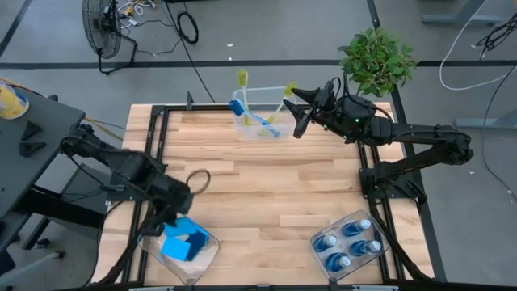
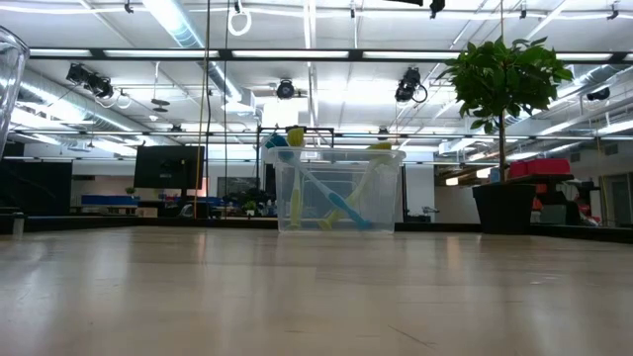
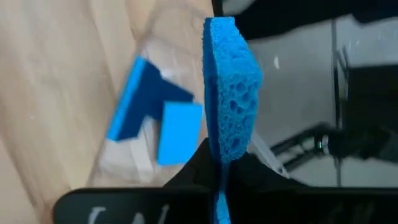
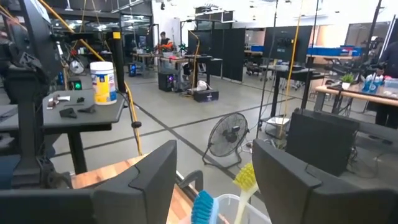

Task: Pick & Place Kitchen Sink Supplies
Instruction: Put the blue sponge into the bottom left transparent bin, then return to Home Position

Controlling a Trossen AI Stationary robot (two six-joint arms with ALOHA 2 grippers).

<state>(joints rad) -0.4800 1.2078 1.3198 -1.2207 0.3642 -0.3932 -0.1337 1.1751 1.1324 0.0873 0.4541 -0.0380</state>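
My left gripper [image 1: 164, 217] hovers over a clear bin [image 1: 212, 245] at the table's near left and is shut on a blue sponge [image 3: 231, 87]. Other sponges, light and dark blue [image 1: 184, 242], lie in that bin. My right gripper [image 1: 300, 109] is open, in the air beside a clear bin [image 1: 257, 121] at the far edge. Three dish brushes [image 2: 336, 198] lean inside that bin, heads up. Their yellow [image 4: 246, 177] and blue [image 4: 202, 209] heads show between my right fingers in the right wrist view. Several blue soap bottles [image 1: 349, 244] stand in a bin near right. My left gripper pinches the blue sponge between its two fingers at one end [image 3: 219, 163], where the foam is squeezed thin. The rest of the sponge [image 3: 233, 74] sticks out beyond the fingertips, edge-on. It is lifted clear, above the bin of sponges [image 3: 155, 124].
A green potted plant [image 1: 376, 58] stands at the table's far right corner, close behind my right arm. A black frame [image 1: 157, 153] runs along the table's left and right sides. Bare wood [image 1: 266, 194] lies between the three bins.
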